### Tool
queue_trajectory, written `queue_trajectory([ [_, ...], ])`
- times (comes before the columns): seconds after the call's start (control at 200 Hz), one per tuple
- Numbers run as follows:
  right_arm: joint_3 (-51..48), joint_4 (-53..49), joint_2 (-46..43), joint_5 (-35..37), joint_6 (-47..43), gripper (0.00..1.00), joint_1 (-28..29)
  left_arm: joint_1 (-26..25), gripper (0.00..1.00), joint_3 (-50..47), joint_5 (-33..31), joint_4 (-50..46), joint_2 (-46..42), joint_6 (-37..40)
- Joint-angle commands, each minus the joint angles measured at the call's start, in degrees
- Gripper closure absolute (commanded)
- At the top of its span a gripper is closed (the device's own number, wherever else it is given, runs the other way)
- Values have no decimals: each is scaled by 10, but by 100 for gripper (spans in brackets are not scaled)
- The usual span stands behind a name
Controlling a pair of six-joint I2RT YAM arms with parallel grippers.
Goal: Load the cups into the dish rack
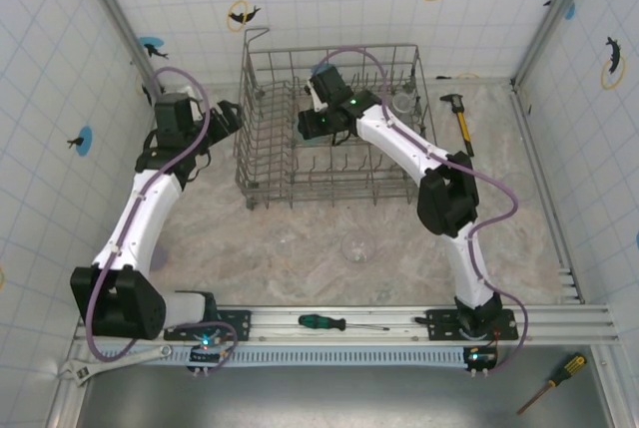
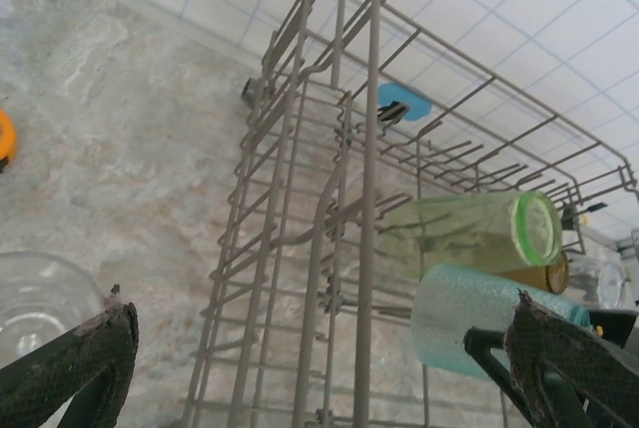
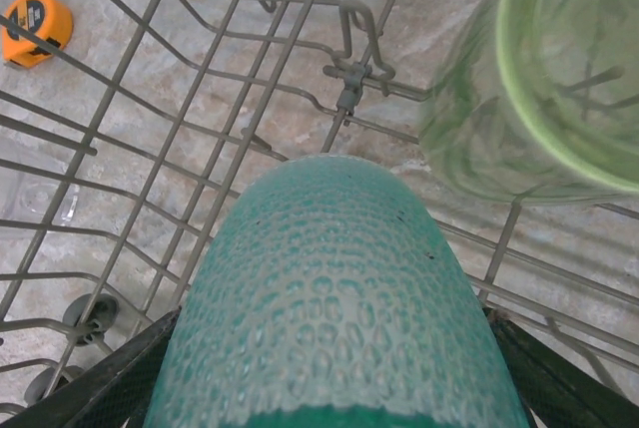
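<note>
Two arms show from the top camera. The dish rack (image 1: pixel 265 164) sits at twelve o'clock on the table (image 1: pixel 300 238). The right gripper (image 1: pixel 310 127) reaches in near the rack's middle, and the left gripper (image 1: pixel 228 119) hangs just outside its nine-o'clock wall. One clear cup (image 1: pixel 357 246) sits on the table at the rack's six o'clock, not yet loaded. A hammer (image 1: pixel 459 119) lies at the rack's three o'clock.

From the left wrist, the left jaws stand spread wide with nothing between them, and the rack wall is straight ahead. Inside the rack, at three o'clock, a pale green cup (image 2: pixel 479 233) lies on its side. An amber cup (image 2: pixel 551 273) is behind it and the teal cup (image 2: pixel 454 318) just below.

From the right wrist, the right fingers (image 3: pixel 110 383) press both flanks of the teal cup, pinching it on its side above the rack's wires. The green cup is close at one o'clock. An orange tape measure (image 3: pixel 35 27) lies outside the rack at ten o'clock.

I judge three risks from here:
- Lowering the teal cup could knock the green one, since they are so near.
- The teal cup's rim could catch a tine and twist it out of the pinch.
- If the teal cup is let go lying down, it may roll rather than seat.
</note>
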Motion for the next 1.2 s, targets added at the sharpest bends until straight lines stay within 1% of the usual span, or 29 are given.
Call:
queue_trajectory([
  [0.0,33,8,21,5,7,42,4,1,3,-7,-18,-17,-26,19],
  [0.185,45,14,38,21,8,41,8,1,3,-26,-6,-21,-37,17],
  [0.23,57,9,59,31,1,41,11,0,3,-36,-6,-19,-39,15],
  [0.33,72,-2,74,58,-11,35,18,0,3,-56,0,-10,-41,3],
  [0.5,81,10,83,43,-11,27,20,1,3,-73,13,0,-41,-12],
  [0.585,82,16,79,52,-12,21,22,0,3,-74,24,3,-39,-19],
  [0.691,85,25,70,50,-10,10,24,0,3,-74,21,1,-42,-22],
  [0.696,85,25,70,50,-11,9,24,0,3,-74,20,2,-42,-22],
  [0.706,86,25,69,49,-12,2,25,1,3,-75,18,3,-43,-24],
  [0.716,86,26,68,49,-12,0,26,0,3,-76,17,3,-43,-24],
  [0.901,86,31,46,46,-14,1,30,0,3,-72,21,-3,-46,-32],
  [0.931,86,30,25,44,-14,1,30,0,3,-75,16,-3,-49,-33],
  [1.106,78,25,-24,58,-25,1,30,0,3,-62,15,-20,-52,-29],
  [1.191,71,24,-50,63,-39,1,30,0,3,-56,1,-29,-54,-22],
])
